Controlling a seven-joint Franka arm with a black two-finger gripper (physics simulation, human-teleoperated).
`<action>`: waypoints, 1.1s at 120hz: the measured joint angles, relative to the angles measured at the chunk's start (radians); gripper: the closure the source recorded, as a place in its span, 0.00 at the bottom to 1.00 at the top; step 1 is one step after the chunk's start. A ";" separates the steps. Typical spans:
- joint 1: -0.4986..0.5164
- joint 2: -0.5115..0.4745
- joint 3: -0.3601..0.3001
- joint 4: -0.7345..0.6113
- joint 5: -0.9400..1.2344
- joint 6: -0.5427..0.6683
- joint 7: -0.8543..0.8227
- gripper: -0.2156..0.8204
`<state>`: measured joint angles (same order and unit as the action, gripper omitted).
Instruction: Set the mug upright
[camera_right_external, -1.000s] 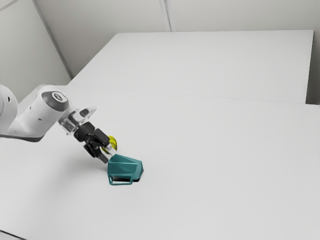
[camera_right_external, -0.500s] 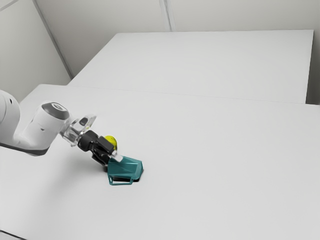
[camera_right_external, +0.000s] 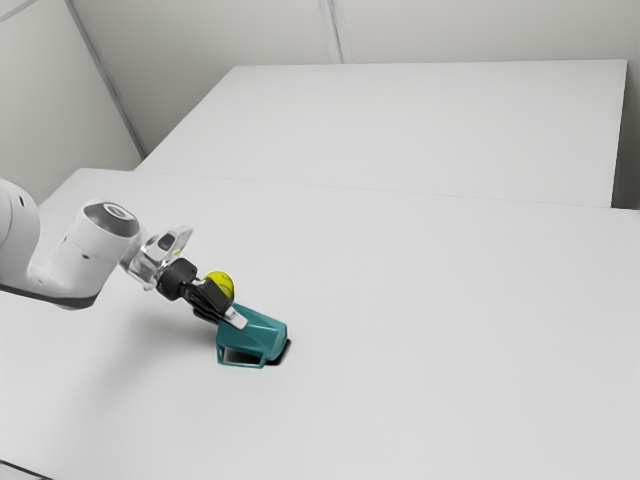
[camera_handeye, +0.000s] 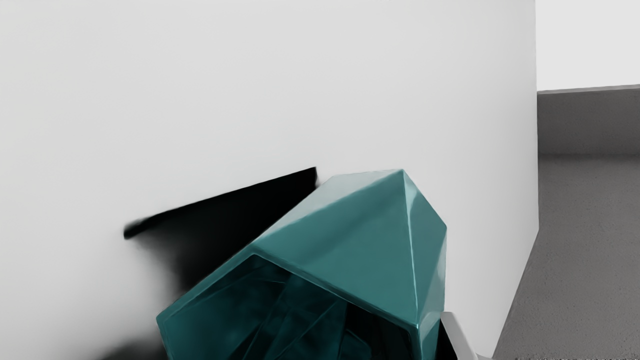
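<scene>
1. The mug (camera_right_external: 258, 330) lies tipped over on its side at the table, mouth toward the arm, base toward the exterior view's right; it is not upright; whether it bears fully on the table I cannot tell.
2. Its faceted walls look hard and glossy, likely stiff, fairly light and a little slippery, perhaps brittle; a hold on one wall could let it swivel.
3. The gripper (camera_right_external: 232, 320) appears clamped on the mug's wall by the rim (camera_handeye: 335, 290), a sound place to hold; the open handle (camera_right_external: 243, 364), toward the exterior view's near side, looks thin and better spared.
4. Just beyond the gripper sits a yellow ball (camera_right_external: 219, 286); the white table (camera_right_external: 430, 300) spreads around.
</scene>
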<state>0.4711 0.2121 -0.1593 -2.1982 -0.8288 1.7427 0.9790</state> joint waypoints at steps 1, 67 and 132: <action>0.000 0.000 0.000 0.000 0.000 0.000 0.001 0.91; -0.012 -0.139 -0.165 0.021 0.202 0.160 0.003 0.96; -0.058 -0.185 -0.365 0.016 0.778 0.426 -0.341 0.96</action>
<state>0.4136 0.0270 -0.5243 -2.1823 -0.0506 2.1685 0.6375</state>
